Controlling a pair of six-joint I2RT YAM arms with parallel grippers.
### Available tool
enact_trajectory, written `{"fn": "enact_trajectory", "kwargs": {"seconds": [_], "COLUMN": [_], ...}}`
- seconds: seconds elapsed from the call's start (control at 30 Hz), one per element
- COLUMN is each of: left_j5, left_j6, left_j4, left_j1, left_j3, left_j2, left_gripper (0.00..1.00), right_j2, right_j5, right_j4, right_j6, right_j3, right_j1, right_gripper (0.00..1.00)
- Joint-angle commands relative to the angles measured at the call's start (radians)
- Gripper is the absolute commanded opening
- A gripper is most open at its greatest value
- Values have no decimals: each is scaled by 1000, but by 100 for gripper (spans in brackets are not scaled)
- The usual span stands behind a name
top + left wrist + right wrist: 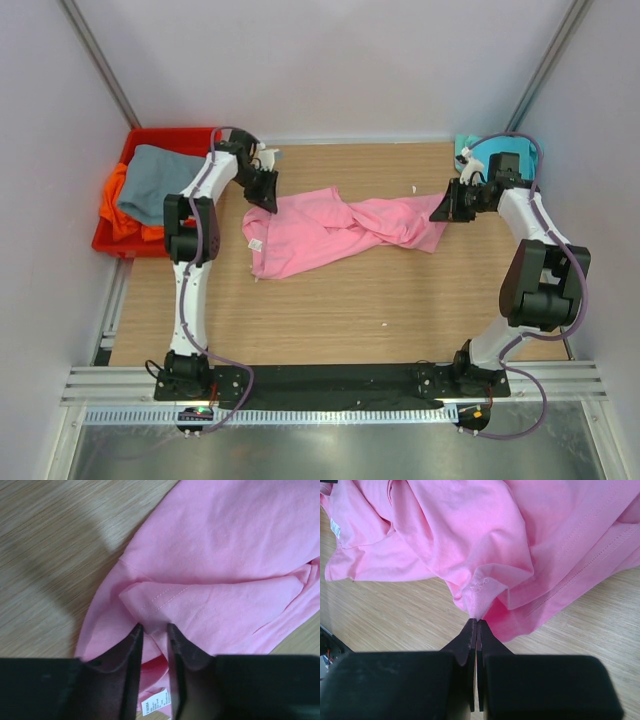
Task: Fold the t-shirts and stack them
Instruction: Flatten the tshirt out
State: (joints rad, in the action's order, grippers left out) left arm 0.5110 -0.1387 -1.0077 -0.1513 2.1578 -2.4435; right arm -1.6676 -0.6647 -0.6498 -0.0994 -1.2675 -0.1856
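pink t-shirt (pixel 335 232) pinched by right jaws, left jaws straddling it.

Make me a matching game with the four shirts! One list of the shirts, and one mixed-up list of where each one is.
Shirts
1. pink t-shirt
2. grey t-shirt
3. orange t-shirt
4. teal t-shirt

Places
A. at the far right corner of the table
B. on top of the pile in the red bin
C. stretched out across the middle of the table
D. in the bin, tucked under another shirt

Right pairs: 1-C, 2-B, 3-D, 4-A
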Motion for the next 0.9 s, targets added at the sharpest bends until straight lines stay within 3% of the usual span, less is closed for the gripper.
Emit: {"fn": "enact_trajectory", "kwargs": {"seconds": [0.0, 0.03, 0.17, 0.33, 0.47, 0.6, 0.7, 0.8, 0.83, 0.87], "left_j5": [58, 67, 80, 205, 311, 363, 340, 296, 285, 287], "left_j6": [-7, -9, -4, -1, -197, -298, -361, -372, -358, -352], "left_j4": [-11, -9, -3, -31, -265, -376, -466, -468, -432, -418], "left_j1": [-2, -2, -2, -7, -60, -85, -85, -79, -70, -67], "left_j3": [19, 14, -21, -196, -357, -678, -806, -851, -851, -845], "left_j2": [26, 32, 75, 288, 495, 739, 781, 784, 782, 781], "left_gripper": [23, 13, 0, 0, 0, 0, 7, 27, 42, 46], "right_j2": [11, 11, 12, 35, 31, 20, 9, 2, 0, 0], "right_j5": [-6, -4, 2, 14, 13, 10, 8, 4, 2, 1], "right_j4": [32, 32, 30, 24, 30, 33, 33, 35, 35, 33], "right_j6": [-10, -10, -14, -16, -8, -6, -6, -5, -2, 0], "right_j3": [2, 3, 3, -12, -12, -9, -16, -20, -20, -21], "right_j1": [-5, -5, -5, -5, -5, -5, -5, -5, -5, -5], "right_gripper": [1, 1, 2, 1, 2, 1, 1, 2, 1, 1]}}
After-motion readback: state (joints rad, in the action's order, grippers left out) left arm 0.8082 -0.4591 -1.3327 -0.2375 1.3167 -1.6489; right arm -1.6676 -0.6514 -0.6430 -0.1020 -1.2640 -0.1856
